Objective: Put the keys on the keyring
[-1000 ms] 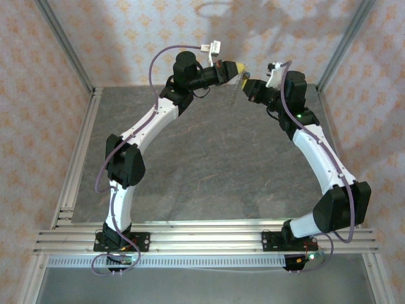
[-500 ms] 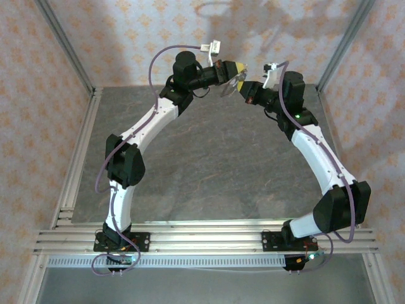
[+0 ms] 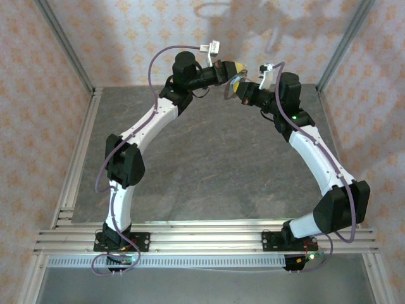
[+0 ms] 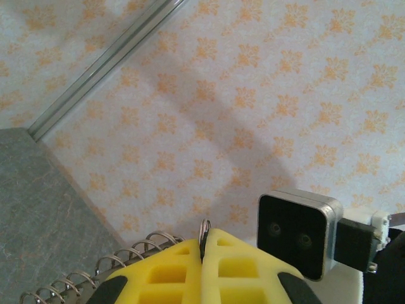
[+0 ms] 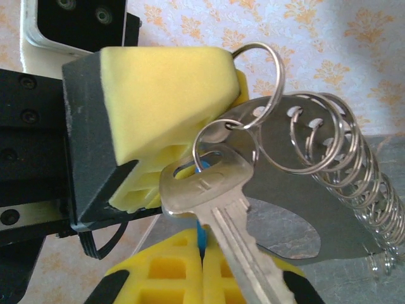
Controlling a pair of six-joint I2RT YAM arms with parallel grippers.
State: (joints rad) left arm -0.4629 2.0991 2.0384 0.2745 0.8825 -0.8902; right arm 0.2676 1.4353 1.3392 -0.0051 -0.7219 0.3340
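High at the back of the cell, my left gripper point(image 3: 236, 68) and right gripper point(image 3: 238, 90) meet almost tip to tip. In the left wrist view the left gripper point(image 4: 204, 246) is shut on the thin metal keyring point(image 4: 204, 227), whose edge pokes up between the yellow pads. A coil spring point(image 4: 88, 282) trails off to the left. In the right wrist view the right gripper point(image 5: 202, 253) is shut on a blue key head point(image 5: 201, 233); its shaft is hidden. Just above it, a silver key point(image 5: 212, 193) hangs from a small ring point(image 5: 205, 140) linked to the keyring point(image 5: 269, 69).
A flat grey metal tag point(image 5: 297, 209) and the long coil spring point(image 5: 357, 180) hang from the same bundle of rings. The patterned back wall point(image 4: 253, 95) is close behind both grippers. The grey table point(image 3: 215, 164) lies well below them.
My right gripper has moved left to the left gripper's tip. The bundle that hung straight down from the left gripper now sits between the two grippers.
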